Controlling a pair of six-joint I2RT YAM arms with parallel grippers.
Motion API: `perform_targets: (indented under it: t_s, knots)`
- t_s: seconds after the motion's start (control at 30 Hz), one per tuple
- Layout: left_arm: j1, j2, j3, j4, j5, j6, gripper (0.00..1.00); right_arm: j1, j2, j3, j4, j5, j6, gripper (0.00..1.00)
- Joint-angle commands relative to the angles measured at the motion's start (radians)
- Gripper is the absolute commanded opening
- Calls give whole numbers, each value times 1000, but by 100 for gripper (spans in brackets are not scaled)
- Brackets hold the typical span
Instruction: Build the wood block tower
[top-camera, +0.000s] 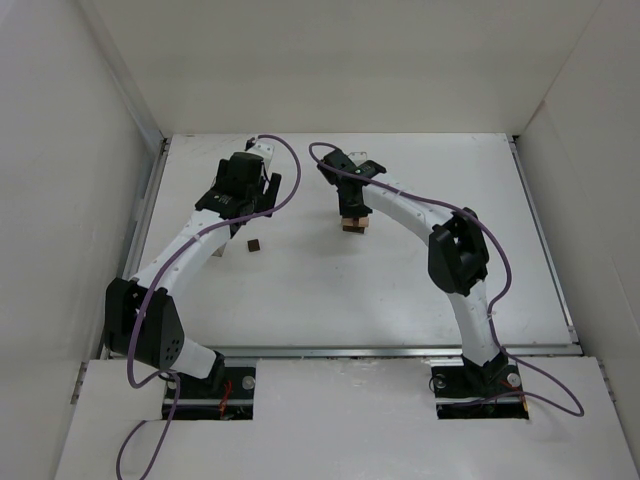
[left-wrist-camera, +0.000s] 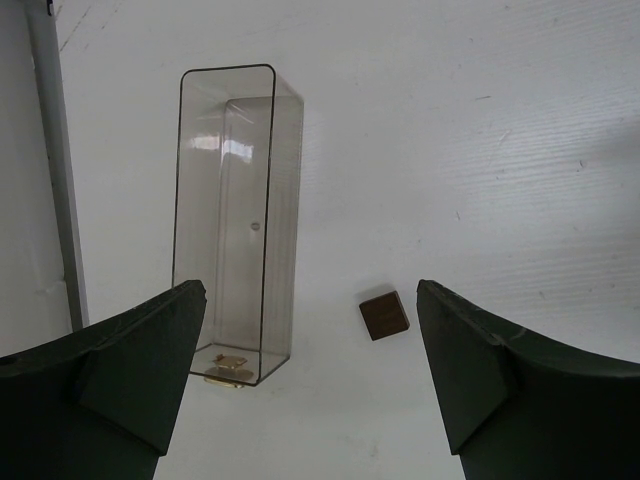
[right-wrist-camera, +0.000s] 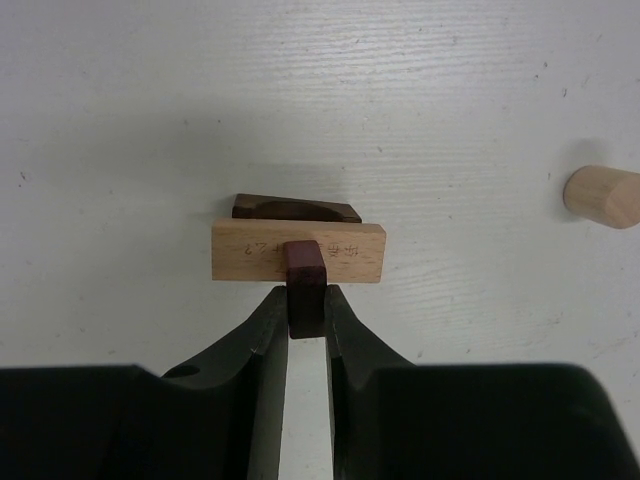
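Observation:
My right gripper (right-wrist-camera: 306, 302) is shut on a dark red-brown cube (right-wrist-camera: 304, 282) and holds it at the middle of the flat tan slab (right-wrist-camera: 298, 252). I cannot tell whether the cube touches the slab. The slab lies on a dark brown piece (right-wrist-camera: 295, 209). This stack (top-camera: 353, 225) stands mid-table under the right gripper (top-camera: 353, 208). A pale cylinder (right-wrist-camera: 603, 196) stands upright to the right of the stack. My left gripper (left-wrist-camera: 312, 335) is open and empty, above a loose dark brown cube (left-wrist-camera: 384, 314), which also shows from above (top-camera: 253, 244).
A clear plastic box (left-wrist-camera: 235, 220) lies on the table to the left of the loose cube, with a small brass-coloured bit (left-wrist-camera: 228, 368) at its near end. A grey rail (left-wrist-camera: 55, 170) runs along the table's left edge. White walls enclose the table (top-camera: 400, 290).

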Motion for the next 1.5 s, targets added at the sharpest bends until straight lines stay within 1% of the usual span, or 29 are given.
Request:
perform_targets:
  t_s: [0.0,0.03,0.1,0.2,0.77,1.47]
  knots:
    - [-2,-10,-12,28,-1,-16,84,13,-3,6,-12,13,26,11]
    - [-2,-10,-12,28,-1,-16,84,13,-3,15,-12,13,27,7]
    - [-2,-10,-12,28,-1,-16,84,13,-3,15,-23,23,45,3]
    - [-2,-10,-12,37,-1,-16,84,13,-3,24,-23,32,45,1]
    - [-2,-10,-22,37,-1,-16,84,13,25,73,-23,33,63,0]
    - [-2,-10,-22,37,-1,-16,84,3,43,83,-41,62,82,0]
